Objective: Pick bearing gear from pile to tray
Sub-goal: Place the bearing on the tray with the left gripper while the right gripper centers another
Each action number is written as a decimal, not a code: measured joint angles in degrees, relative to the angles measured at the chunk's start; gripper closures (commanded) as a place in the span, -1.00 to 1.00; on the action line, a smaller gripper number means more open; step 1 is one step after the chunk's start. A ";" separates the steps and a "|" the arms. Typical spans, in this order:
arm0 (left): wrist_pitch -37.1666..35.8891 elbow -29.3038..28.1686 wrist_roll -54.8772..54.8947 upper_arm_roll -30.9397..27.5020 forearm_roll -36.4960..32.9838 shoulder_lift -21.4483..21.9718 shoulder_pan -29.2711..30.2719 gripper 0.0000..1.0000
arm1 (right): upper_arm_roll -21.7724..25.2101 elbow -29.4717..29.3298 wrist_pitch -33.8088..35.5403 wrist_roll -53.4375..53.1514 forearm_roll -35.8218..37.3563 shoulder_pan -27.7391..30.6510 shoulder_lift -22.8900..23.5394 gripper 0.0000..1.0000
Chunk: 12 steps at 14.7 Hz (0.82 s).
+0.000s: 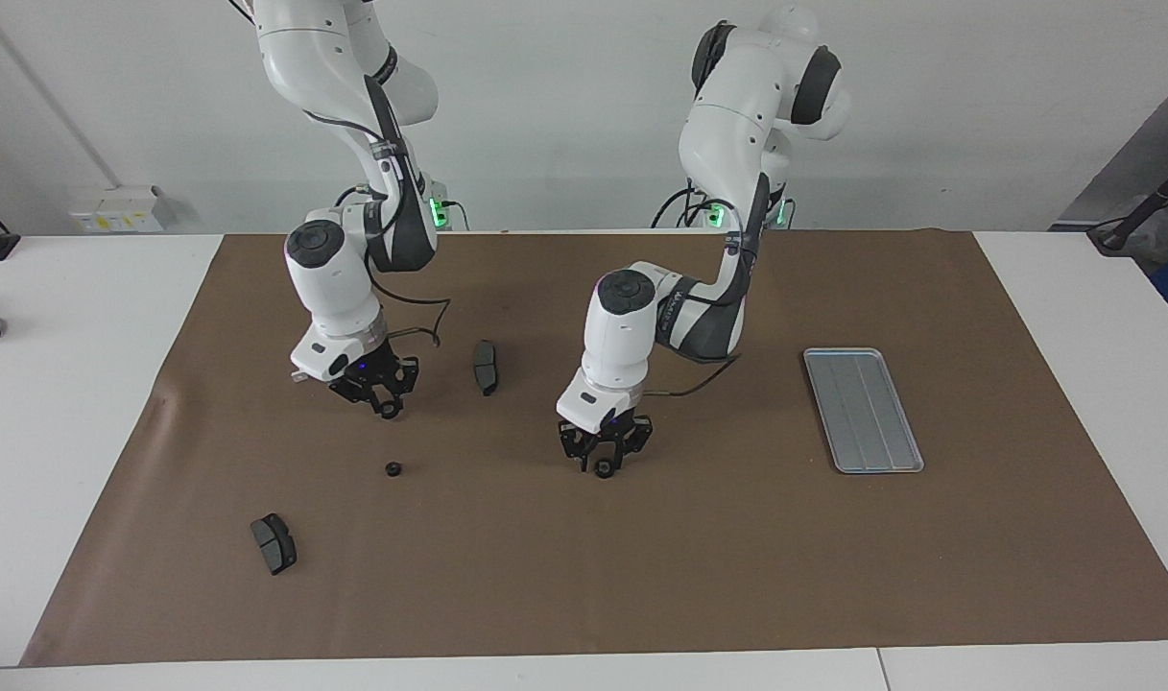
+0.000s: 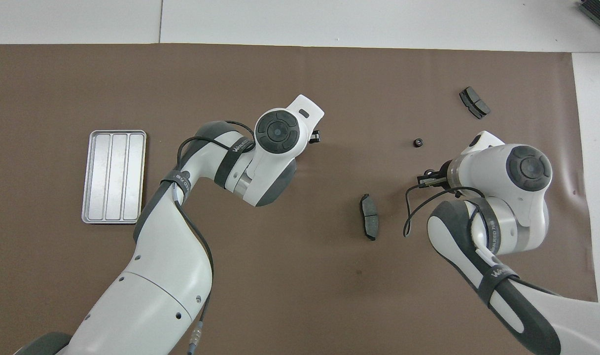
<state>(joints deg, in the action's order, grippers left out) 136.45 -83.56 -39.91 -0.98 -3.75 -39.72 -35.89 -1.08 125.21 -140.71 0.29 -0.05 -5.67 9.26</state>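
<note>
Brown paper (image 1: 641,576) covers the middle of a white table, and the silver tray (image 1: 863,410) serves as landmark at the left arm's end. Its long axis and grooves run from the robots' edge outward, slightly slanted. Well apart from the tray, toward the right arm's end, the left gripper (image 1: 604,467) stands low on the paper with its fingers drawn in around a black round gear (image 1: 604,469). Further from the tray lie a dark pad (image 1: 486,367), a second gear (image 1: 393,469) and another pad (image 1: 274,543). The right gripper (image 1: 389,410) pinches a small gear (image 1: 390,412) just above the paper. Writing on the arm straps cannot be read.
</note>
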 measured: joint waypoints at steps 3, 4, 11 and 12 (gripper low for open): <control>0.02 -0.02 -0.18 -1.20 -2.23 0.01 0.18 1.00 | -0.32 -6.25 5.66 -5.68 -0.05 -0.35 -0.71 1.00; 0.02 -0.03 -0.18 -1.65 -2.34 0.08 0.25 1.00 | -0.38 -8.04 6.74 -8.04 -0.08 -0.74 -0.72 1.00; -0.17 -10.59 3.25 -2.56 -2.94 10.31 3.88 1.00 | -0.72 -18.22 8.81 -24.31 -4.38 -9.22 2.42 1.00; -0.18 -13.61 5.64 -2.61 -2.98 12.87 5.28 1.00 | -0.75 -20.47 8.58 -26.85 -4.42 -11.16 4.31 1.00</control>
<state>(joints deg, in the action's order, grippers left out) 136.27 -97.17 -34.27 -3.59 -6.73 -26.86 -30.61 -1.83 104.74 -132.13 -26.56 -4.47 -16.83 13.57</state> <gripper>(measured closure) 0.656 0.656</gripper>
